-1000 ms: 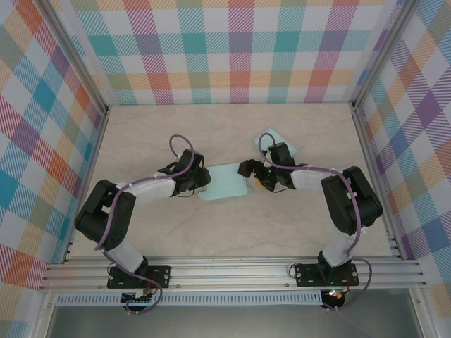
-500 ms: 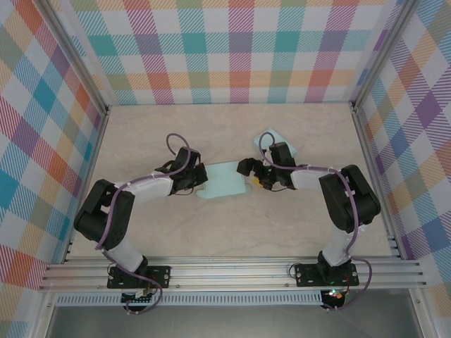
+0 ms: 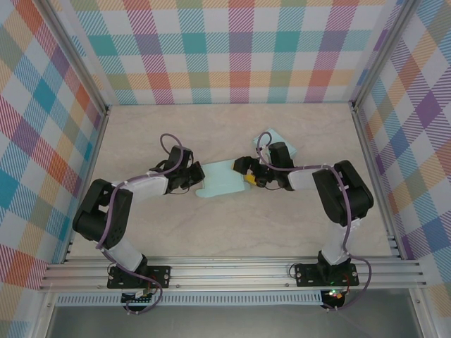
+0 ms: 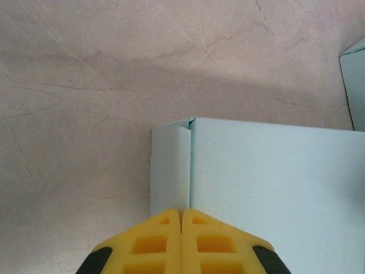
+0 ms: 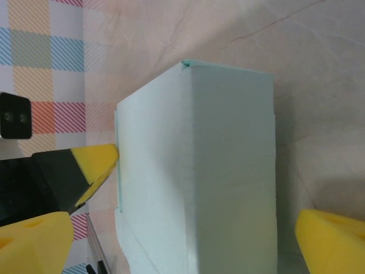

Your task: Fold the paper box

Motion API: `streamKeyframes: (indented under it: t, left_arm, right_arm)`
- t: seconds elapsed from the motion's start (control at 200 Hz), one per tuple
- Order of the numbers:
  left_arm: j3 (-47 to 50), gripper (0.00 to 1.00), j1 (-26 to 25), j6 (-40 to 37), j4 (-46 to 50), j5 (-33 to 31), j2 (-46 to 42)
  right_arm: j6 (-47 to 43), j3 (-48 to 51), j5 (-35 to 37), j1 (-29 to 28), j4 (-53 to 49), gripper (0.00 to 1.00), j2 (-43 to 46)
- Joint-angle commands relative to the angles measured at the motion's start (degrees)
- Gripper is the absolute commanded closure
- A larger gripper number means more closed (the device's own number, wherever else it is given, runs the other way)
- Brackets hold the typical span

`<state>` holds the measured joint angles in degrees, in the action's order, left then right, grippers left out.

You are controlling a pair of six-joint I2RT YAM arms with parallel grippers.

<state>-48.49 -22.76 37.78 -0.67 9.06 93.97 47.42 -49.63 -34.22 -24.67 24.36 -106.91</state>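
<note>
The pale blue paper box (image 3: 222, 180) lies mid-table between both arms. My left gripper (image 3: 199, 179) is at the box's left end. In the left wrist view its yellow fingers (image 4: 165, 240) are pressed together, and a narrow flap's (image 4: 169, 165) seam runs straight into them. My right gripper (image 3: 246, 174) is at the box's right end. In the right wrist view the box (image 5: 217, 171) stands between the right gripper's (image 5: 182, 242) wide-open fingers, with one yellow fingertip (image 5: 34, 240) on each side. The left gripper's finger (image 5: 94, 162) touches the box's left end.
A second pale blue paper piece (image 3: 279, 138) lies flat behind the right arm; its corner (image 4: 356, 85) shows in the left wrist view. Plaid walls with metal rails (image 3: 95, 148) enclose the marbled table (image 3: 225, 232).
My left gripper has shut at the box's left flap. Both grippers and the box have shifted slightly left and away from the bases.
</note>
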Motion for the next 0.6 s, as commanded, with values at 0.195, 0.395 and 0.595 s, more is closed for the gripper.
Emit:
streamKeyframes:
  t: [0.195,0.395,0.595]
  left_arm:
    - [2.30,1.00,2.81,0.41,1.82,4.38,1.55]
    - [2.22,1.00,2.80,0.61,1.42,5.09,1.96]
    - [2.11,1.00,2.81,0.56,1.54,5.35,0.98]
  right_arm:
    - [1.63,-0.28,-4.42,-2.21,1.93,0.03,-4.55]
    - [2.01,-1.18,-6.25,-2.94,3.71,0.14,-4.73]
    - [3.12,-0.48,-7.04,-2.92,6.14,0.31,-4.28]
